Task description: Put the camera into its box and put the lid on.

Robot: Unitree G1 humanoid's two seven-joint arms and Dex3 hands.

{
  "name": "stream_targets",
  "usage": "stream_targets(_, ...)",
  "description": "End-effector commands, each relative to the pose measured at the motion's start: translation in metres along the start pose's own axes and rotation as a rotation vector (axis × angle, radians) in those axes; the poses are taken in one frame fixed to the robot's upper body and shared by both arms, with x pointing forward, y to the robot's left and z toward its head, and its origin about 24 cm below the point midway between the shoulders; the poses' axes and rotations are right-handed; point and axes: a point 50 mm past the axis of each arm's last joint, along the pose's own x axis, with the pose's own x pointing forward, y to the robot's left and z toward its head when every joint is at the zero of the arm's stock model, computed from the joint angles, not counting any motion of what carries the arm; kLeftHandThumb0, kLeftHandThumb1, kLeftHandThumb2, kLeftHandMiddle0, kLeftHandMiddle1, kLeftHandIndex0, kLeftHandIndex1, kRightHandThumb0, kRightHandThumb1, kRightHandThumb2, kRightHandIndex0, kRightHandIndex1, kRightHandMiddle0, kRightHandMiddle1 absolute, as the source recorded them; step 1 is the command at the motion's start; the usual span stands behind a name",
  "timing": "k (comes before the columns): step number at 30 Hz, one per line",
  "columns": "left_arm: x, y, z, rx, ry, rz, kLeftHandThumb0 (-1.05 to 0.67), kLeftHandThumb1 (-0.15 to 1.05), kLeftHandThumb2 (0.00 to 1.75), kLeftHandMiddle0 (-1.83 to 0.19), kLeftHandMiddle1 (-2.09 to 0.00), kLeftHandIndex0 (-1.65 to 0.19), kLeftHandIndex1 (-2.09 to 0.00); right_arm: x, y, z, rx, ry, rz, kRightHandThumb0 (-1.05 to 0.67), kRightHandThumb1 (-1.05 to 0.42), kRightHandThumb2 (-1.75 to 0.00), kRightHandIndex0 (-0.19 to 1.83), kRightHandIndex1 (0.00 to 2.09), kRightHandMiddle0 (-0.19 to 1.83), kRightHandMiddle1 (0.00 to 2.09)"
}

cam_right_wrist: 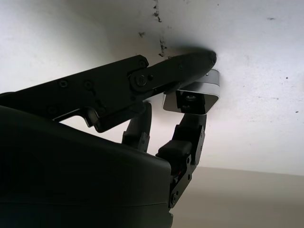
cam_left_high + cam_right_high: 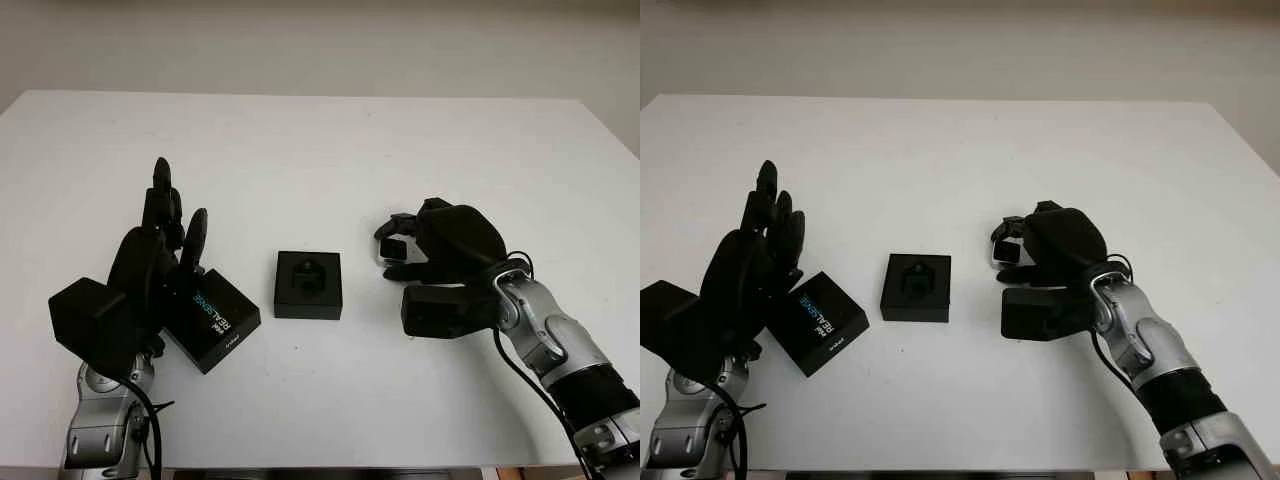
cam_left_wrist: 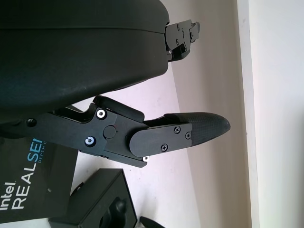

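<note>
Camera (image 2: 396, 249) in right robot hand (image 2: 440, 245)

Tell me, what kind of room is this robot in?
Probably a robot test lab: a bare white table against a plain wall. On it sit an open black box and its Intel RealSense lid, while the right robot hand holds a small silver camera.
</note>
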Motion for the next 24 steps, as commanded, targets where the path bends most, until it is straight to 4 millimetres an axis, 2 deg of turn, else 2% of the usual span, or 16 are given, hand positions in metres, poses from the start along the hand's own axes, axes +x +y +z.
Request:
stream_targets(1,0.0005,0.0016,0.0028,0.014,-0.013,-0.001,-0.71,1.05,0.54,0.18,-0.06,0.19,-0.04,-0.0047,0.0065,-0.0039,-0.028,0.008,0.014,-0.46,-0.93,-0.06,0.27,1.62,0.50,1.34)
stream_targets(5,0.0000,0.0019,0.0027,0.016,-0.011,0.000,-0.71,1.05,0.53,0.18,-0.05,0.19,-0.05,-0.0054,0.0076,-0.0042,-0.040,0.005,-0.003,-0.43,-0.93,-0.05,0.23,1.81,0.45,1.52)
stream_targets(7,-0.0002,0.0020,0.0028,0.017,-0.012,0.000,-0.71,1.05,0.53,0.18,-0.05,0.19,-0.05,-0.0055,0.0082,-0.0044,-0.048,0.006,-0.005,-0.43,-0.93,-0.05,0.21,1.81,0.45,1.56)
stream_targets(13,-0.0001,0.0019,0.0026,0.020,-0.011,0.005,-0.71,1.05,0.53,0.18,-0.05,0.18,-0.05,-0.0047,0.0073,-0.0044,-0.086,0.017,0.023,-0.45,-0.96,-0.06,0.20,1.62,0.38,1.62)
stream_targets(18,-0.0006,0.0021,0.0022,0.020,-0.008,0.005,-0.71,1.05,0.53,0.18,-0.06,0.18,-0.05,-0.0046,0.0076,-0.0040,-0.115,0.017,0.014,-0.49,-0.97,-0.06,0.23,1.53,0.38,1.64)
stream_targets(22,-0.0009,0.0017,0.0020,0.012,-0.009,0.006,-0.70,1.05,0.52,0.18,-0.05,0.19,-0.05,-0.0049,0.0085,-0.0040,-0.080,0.017,-0.001,-0.48,-0.98,-0.05,0.31,1.41,0.39,1.63)
stream_targets(24,-0.0012,0.0015,0.0018,0.011,-0.008,0.005,-0.70,1.05,0.52,0.18,-0.05,0.19,-0.05,-0.0052,0.0088,-0.0037,0.019,0.031,-0.029,-0.45,-0.95,-0.05,0.37,1.44,0.43,1.61)
